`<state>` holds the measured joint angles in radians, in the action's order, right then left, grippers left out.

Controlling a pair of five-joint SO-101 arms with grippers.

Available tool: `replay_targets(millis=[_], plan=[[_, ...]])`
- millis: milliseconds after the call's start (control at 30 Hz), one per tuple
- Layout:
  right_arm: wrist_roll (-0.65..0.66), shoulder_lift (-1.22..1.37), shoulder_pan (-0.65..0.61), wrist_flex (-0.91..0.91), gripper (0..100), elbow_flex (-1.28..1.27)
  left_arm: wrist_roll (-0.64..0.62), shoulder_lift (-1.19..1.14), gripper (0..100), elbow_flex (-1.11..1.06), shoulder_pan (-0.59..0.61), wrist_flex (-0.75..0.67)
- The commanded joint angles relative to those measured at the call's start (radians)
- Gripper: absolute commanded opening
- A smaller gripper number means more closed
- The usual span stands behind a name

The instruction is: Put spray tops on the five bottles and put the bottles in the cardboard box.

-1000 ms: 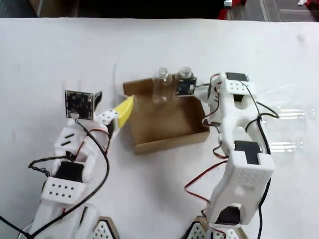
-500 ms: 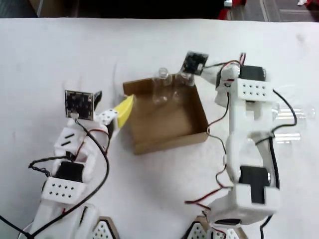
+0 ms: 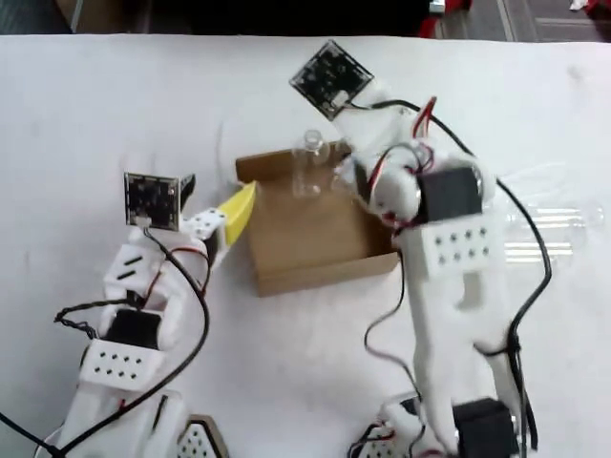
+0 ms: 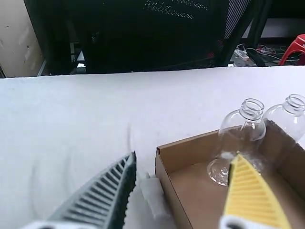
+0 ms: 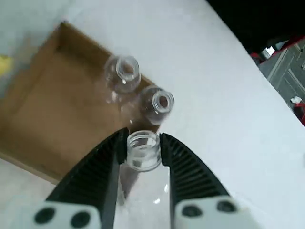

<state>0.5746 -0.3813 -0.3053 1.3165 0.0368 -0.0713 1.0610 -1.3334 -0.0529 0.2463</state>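
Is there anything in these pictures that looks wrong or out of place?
Yes. The two bottles standing in the cardboard box have bare, open necks with no spray tops. The third bottle, held at its neck in the right gripper, has none either.

Lighting: bright and even, from overhead.
Desk (image 3: 105,95): its white covering was nearly washed out in the high view.
Shadows: faint and soft-edged, along the inner walls of the cardboard box (image 3: 315,243) and under the arms.
Glare: white streaks lay on the clear bottles lying at the desk's side (image 3: 563,218). Small highlights sat on the held bottle (image 5: 142,153) gripped in the right hand (image 5: 143,136).
Room behind the desk (image 4: 143,33): dark and underlit.
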Motion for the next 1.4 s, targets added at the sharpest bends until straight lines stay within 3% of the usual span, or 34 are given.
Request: replay_targets(millis=[0, 167, 333, 733, 900, 1067, 1367], plan=[[-0.207, -0.082, -0.047, -0.050, 1.8, 0.028, 0.011, 0.031, 29, 0.008, 0.008, -0.023], [-0.402, -0.082, -0.048, -0.110, 1.8, 0.003, 0.011, 0.031, 29, 0.008, 0.008, -0.023], [-0.456, -0.085, -0.145, -0.265, 1.6, -0.184, 0.011, 0.031, 29, 0.009, 0.007, -0.023], [-0.463, -0.093, -0.194, -1.024, 1.6, -0.663, 0.011, 0.031, 29, 0.012, 0.012, -0.023], [-0.468, -0.084, -0.206, -1.322, 1.6, -0.830, 0.009, 0.031, 29, 0.011, 0.065, -0.054], [-0.624, -0.081, -0.225, -1.672, 1.5, -0.980, 0.003, 0.031, 29, 0.008, 0.090, -0.071], [-0.640, 0.137, -0.220, -1.883, 1.5, -0.956, 0.003, 0.031, 29, 0.008, 0.090, -0.071]])
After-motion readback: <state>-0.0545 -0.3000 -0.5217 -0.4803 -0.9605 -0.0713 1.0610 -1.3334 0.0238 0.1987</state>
